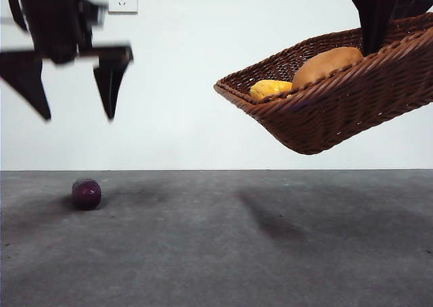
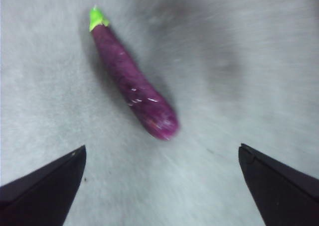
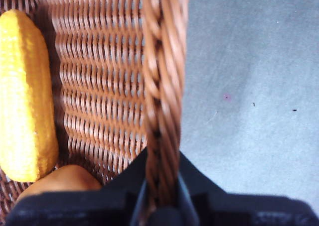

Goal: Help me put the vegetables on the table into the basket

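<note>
The eggplant (image 2: 134, 89) is glossy purple with a bright lime-green cap. The wicker basket (image 1: 338, 111) is dark reddish-brown, woven in wavy rows under a braided rim. Inside lie a bumpy yellow corn cob (image 3: 22, 94) and a tan-brown potato (image 1: 328, 63). The bench (image 1: 216, 253) is mottled dark grey; both end effectors are black.
</note>
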Robot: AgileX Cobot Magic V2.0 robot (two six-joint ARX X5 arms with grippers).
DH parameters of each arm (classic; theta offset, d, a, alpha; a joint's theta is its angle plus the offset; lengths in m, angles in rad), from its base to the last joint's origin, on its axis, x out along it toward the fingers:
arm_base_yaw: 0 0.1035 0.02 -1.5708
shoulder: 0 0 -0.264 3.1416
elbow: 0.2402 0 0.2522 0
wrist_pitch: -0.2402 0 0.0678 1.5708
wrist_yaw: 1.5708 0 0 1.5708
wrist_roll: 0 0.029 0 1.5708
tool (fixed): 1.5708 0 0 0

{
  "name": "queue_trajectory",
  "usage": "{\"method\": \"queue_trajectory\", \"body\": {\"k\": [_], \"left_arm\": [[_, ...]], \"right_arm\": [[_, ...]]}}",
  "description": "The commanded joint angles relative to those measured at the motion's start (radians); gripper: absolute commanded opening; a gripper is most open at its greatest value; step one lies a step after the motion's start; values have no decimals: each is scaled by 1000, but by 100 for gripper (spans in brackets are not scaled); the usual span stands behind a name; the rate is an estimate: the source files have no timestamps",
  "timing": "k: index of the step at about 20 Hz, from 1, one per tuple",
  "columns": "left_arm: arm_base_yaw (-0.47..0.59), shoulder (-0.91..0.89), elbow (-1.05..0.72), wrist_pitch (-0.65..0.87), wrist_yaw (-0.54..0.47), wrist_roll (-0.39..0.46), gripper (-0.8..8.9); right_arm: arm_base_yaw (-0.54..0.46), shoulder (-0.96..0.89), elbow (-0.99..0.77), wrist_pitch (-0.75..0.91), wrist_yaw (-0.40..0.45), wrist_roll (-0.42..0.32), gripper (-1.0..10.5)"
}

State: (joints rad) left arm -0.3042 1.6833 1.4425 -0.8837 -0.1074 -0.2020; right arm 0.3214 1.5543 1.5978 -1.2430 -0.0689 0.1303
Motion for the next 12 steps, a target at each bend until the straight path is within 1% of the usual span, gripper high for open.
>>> {"method": "queue_trajectory", "body": {"k": [1,5,9,12], "left_arm": [[39,84,-7,43,8,9,538],[75,185,-7,130,31,9,538],[89,262,-7,173,75,11,538],[93,303,-7,205,74,8,538]], "right_arm": [[3,-1,2,-3,-9,-7,-10],[3,-1,2,-15,-8,-7,-10],[5,-1,2,-14,-9,-6,-10],[5,-1,1,-18,-9,-3,-10]]}}
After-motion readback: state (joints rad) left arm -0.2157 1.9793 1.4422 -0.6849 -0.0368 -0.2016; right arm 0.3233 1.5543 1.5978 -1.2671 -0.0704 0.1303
